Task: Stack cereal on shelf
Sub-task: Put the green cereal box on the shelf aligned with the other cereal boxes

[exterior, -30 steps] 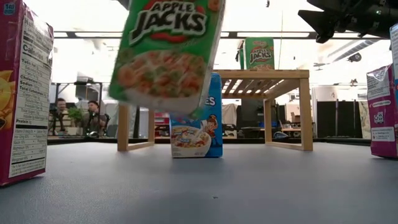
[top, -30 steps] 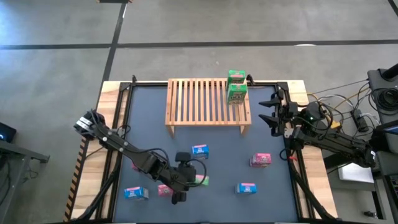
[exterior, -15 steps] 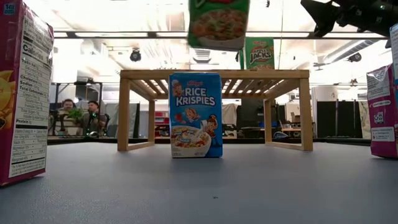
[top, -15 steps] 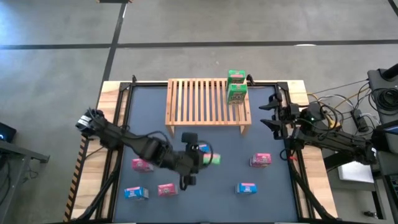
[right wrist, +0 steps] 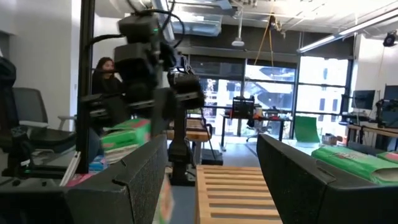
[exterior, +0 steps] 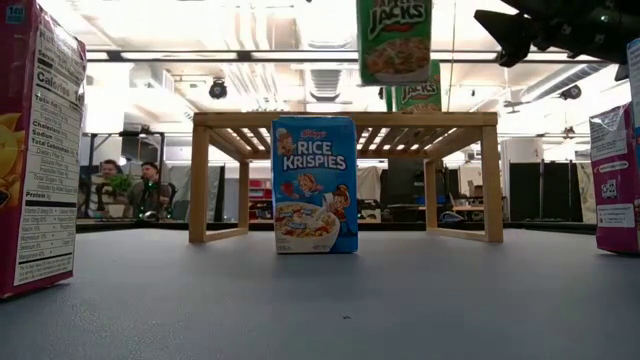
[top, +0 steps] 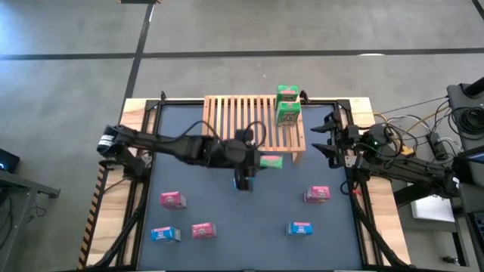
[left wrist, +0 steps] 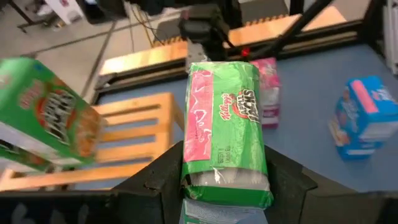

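My left gripper [top: 255, 162] is shut on a green cereal box [top: 271, 161], in the air just in front of the shelf's [top: 242, 121] near right corner. In the low view this box [exterior: 394, 40] hangs higher than the shelf top [exterior: 345, 118]. Two more green boxes [top: 287, 104] stand on the shelf's right end, one behind the other. A blue box [exterior: 315, 185] stands on the table under the arm. My right gripper [top: 327, 137] is open and empty, right of the shelf. My left gripper pinches one end of the green box [left wrist: 219, 177] between its two fingers [left wrist: 163, 182], one on each side. The fingers slant down and point toward the table's right edge. The box sticks out ahead of them, lifted clear of table and shelf.
Pink boxes [top: 172, 199] [top: 203, 230] [top: 318, 194] and blue boxes [top: 165, 234] [top: 300, 228] lie on the dark table [top: 265, 249] nearer the front. People sit in the room beyond the table [exterior: 130, 185].
My left gripper has carried the green box from the table's near middle upward and toward the far edge and right, up to the shelf's near right corner. The box has risen from just above the table to above the shelf top. The blue box has stayed standing.
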